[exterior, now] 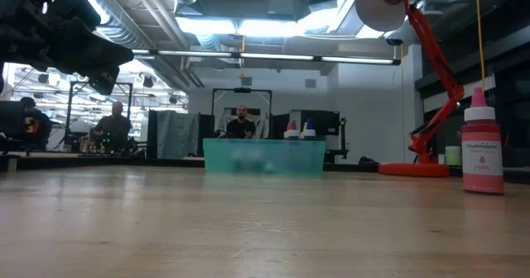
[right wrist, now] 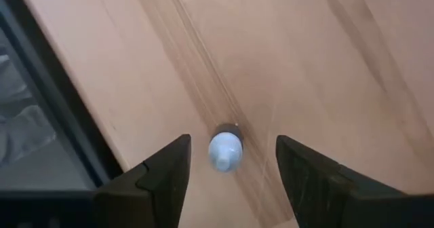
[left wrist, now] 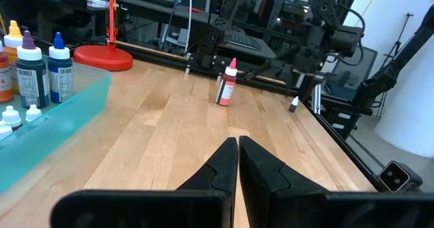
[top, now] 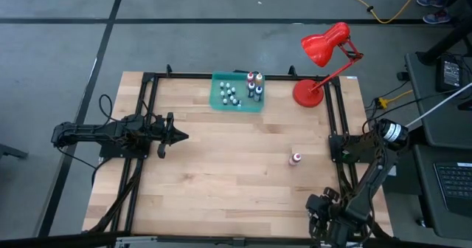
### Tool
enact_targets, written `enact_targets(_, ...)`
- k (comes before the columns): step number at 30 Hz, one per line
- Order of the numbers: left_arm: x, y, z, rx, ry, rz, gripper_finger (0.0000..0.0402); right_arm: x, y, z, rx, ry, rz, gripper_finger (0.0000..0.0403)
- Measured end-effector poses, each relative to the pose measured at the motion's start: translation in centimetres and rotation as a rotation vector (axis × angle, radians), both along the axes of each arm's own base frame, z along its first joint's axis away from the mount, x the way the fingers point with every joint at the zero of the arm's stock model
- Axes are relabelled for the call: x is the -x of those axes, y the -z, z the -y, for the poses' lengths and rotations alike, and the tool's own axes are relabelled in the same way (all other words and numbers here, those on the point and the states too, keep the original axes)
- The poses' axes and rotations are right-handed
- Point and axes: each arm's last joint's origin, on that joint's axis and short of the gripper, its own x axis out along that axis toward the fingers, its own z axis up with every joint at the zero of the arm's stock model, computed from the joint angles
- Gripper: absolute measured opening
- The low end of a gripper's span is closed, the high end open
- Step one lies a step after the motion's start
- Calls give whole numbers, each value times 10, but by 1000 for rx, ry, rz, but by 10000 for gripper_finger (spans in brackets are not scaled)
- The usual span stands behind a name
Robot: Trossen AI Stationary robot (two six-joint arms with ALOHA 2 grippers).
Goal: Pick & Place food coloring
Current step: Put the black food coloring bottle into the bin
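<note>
About to pick up a small white-capped bottle [right wrist: 224,148] near the table's [top: 221,174] right front corner, the right gripper [right wrist: 230,163] is standing spread above it; lowering and closing on it seems next.

A pale wood table [top: 221,174] with light and darker grain streaks is framed by black rails [top: 147,130], and a translucent teal tray [top: 237,102] is seen on it. In the tray, dark blue and purple bottles with white caps [left wrist: 42,70] and small greyish-white bottles [top: 230,94] are found. A pink-red bottle with a pale cap [exterior: 482,152] and a bright red lamp [top: 324,45] are also seen.
</note>
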Motion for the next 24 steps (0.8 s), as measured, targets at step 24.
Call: enact_targets(24, 0, 0, 0, 0, 0, 0, 11, 0, 11, 2, -42, -26, -3, 79)
